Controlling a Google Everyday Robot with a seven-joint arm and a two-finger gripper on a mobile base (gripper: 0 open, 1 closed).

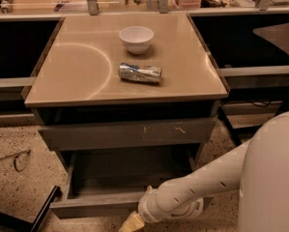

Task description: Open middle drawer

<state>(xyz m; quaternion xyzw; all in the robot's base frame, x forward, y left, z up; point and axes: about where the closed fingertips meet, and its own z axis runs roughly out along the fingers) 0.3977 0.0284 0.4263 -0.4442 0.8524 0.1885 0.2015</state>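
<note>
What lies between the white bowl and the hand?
Camera view: a crushed can, the scratched drawer front, then the open middle drawer, with the hand at its front.

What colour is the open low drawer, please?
Wide low drawer: grey, camera view; gripper by its front.

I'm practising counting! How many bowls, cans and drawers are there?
Bowls: 1 (white bowl)
Cans: 1 (silver can, lying down)
Drawers: 2 (scratched drawer, open middle drawer)
Total: 4
The gripper is low, at the middle drawer's front.
</note>
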